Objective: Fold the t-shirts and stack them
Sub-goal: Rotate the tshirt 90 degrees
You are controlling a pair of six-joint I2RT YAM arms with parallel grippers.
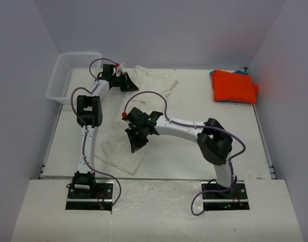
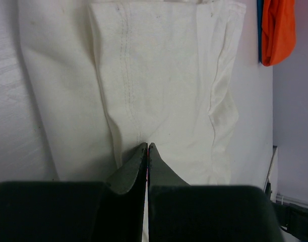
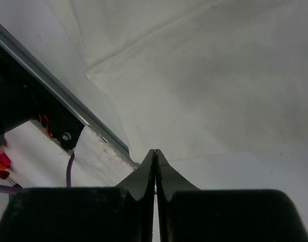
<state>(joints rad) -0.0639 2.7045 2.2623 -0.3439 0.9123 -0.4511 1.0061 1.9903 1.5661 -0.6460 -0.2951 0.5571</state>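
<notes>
A large cream t-shirt (image 1: 113, 147) lies spread from the table's back middle down to the front left. My left gripper (image 1: 129, 84) is shut at its far end, and in the left wrist view its tips (image 2: 147, 146) rest on the cream cloth (image 2: 164, 75) where a crease runs in. Whether cloth is pinched there does not show. My right gripper (image 1: 134, 146) is shut over the shirt's near part (image 3: 219, 91), tips (image 3: 155, 150) close to the cloth. An orange t-shirt (image 1: 233, 85) (image 2: 278, 30) lies folded at the back right, on a blue t-shirt edge (image 1: 240, 72) (image 2: 259, 30).
A white mesh basket (image 1: 73, 75) stands at the back left corner, just beyond the left arm. The table's front metal rail (image 3: 43, 65) runs close to the right gripper. Grey walls close in the back and both sides.
</notes>
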